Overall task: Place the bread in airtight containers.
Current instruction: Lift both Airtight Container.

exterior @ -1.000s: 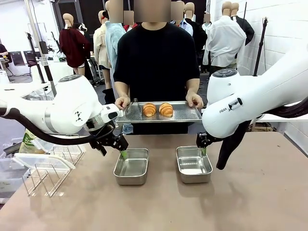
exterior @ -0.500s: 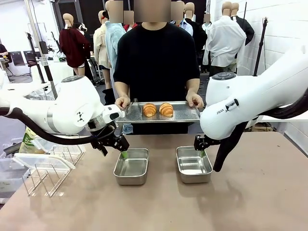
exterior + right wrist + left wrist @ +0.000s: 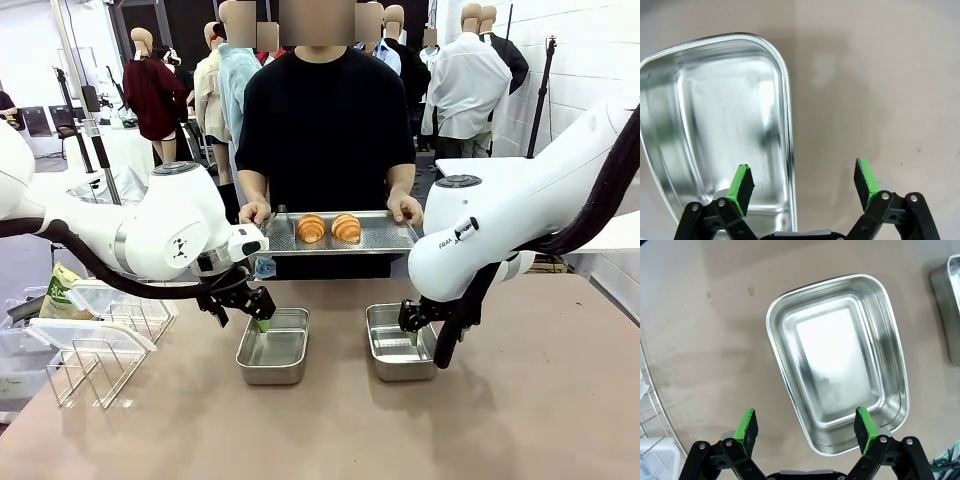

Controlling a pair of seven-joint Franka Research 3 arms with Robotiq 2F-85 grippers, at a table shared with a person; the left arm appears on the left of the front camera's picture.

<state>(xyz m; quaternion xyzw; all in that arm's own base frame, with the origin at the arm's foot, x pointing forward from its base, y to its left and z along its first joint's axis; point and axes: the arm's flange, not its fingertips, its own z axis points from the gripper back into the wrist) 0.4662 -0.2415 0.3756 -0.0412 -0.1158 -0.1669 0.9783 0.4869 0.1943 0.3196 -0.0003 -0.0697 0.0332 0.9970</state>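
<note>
Two golden-brown pieces of bread (image 3: 311, 228) (image 3: 346, 228) lie side by side on a perforated steel tray (image 3: 388, 238) that a person holds at the table's far edge. Two empty steel airtight containers (image 3: 273, 346) (image 3: 400, 343) stand lidless on the table. My left gripper (image 3: 260, 322) (image 3: 805, 422) hangs open over the left rim of the left container (image 3: 837, 360), one finger above the tub and one above the table. My right gripper (image 3: 412, 332) (image 3: 802, 182) is open over the right rim of the right container (image 3: 715, 135), straddling its edge.
A wire rack (image 3: 100, 355) with a translucent lid (image 3: 88, 333) and a plastic tub (image 3: 100, 298) sits at the table's left. The person's hands (image 3: 254, 212) (image 3: 405, 208) grip the tray's ends. Bare tabletop lies in front of the containers.
Both arms have shifted: the right gripper dropped lower and a little left toward its container's rim. The left gripper edged slightly right and down. The tray and bread stayed put.
</note>
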